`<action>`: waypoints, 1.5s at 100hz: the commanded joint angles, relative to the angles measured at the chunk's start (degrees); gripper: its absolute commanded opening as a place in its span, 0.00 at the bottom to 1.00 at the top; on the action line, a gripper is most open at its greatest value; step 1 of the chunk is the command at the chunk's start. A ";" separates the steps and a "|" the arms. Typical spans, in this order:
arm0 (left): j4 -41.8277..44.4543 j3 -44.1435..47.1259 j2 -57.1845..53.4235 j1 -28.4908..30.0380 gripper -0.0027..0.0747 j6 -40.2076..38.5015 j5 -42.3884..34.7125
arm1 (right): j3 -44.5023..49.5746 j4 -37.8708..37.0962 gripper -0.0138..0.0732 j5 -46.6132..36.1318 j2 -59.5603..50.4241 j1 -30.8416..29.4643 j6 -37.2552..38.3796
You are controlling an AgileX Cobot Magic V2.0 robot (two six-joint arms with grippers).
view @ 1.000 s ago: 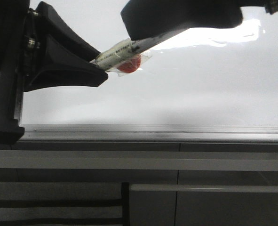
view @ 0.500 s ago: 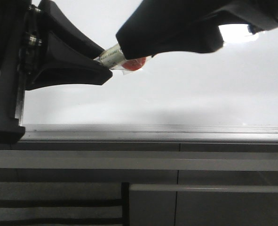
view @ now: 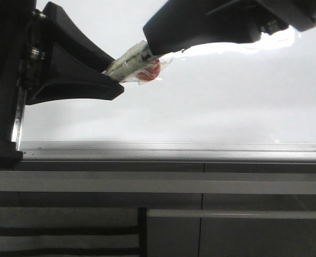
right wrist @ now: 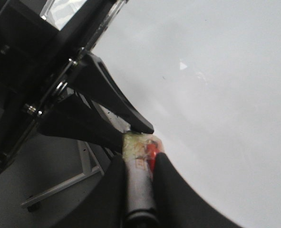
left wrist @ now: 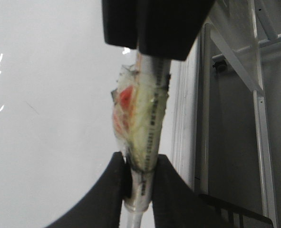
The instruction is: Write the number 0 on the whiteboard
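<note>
**Pen shared between both hands, board blank**

No number 0 shows on the whiteboard [view: 211,107] beneath my fingers. My left fingers [left wrist: 139,171] and right fingers [right wrist: 140,164] both clench the taped marker [view: 130,61]. I judge one should release gently, avoiding twisting.

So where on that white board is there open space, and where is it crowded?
The whiteboard is bare from its metal edge rail up to the arms, widest toward the right. It is crowded upper left, where the left gripper and right gripper both clamp one taped marker.
</note>
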 commanded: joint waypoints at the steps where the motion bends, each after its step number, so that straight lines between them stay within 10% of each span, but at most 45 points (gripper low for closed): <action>1: -2.95 -1.72 -1.44 -0.50 0.01 -1.86 -1.67 | -1.81 0.66 0.08 -6.09 -0.63 -0.65 -0.29; 23: -5.02 -1.72 -1.44 -0.50 0.10 -1.86 1.24 | -1.81 0.66 0.08 -6.68 -0.63 -0.65 -0.29; 39: -5.11 -2.50 -1.69 -0.50 0.67 -1.96 0.50 | -1.81 0.14 0.08 -6.68 -0.63 -0.65 -0.29; 49: -5.11 -2.50 -2.06 -0.50 0.83 -1.96 2.16 | -1.81 -0.04 0.08 -6.68 -0.63 -0.65 -0.29; 91: -9.40 -2.50 -15.16 -0.50 0.41 -4.14 19.58 | -1.58 -1.55 0.08 -2.20 -0.78 -2.12 -0.29; 106: -12.84 -2.50 -21.54 -0.50 0.01 -4.14 27.48 | -1.58 -1.55 0.08 0.55 -1.02 -3.46 -0.29; 150: -13.97 -2.50 -30.15 -0.50 0.01 -5.06 33.00 | 3.36 -1.55 0.10 8.67 -14.56 -3.66 -0.29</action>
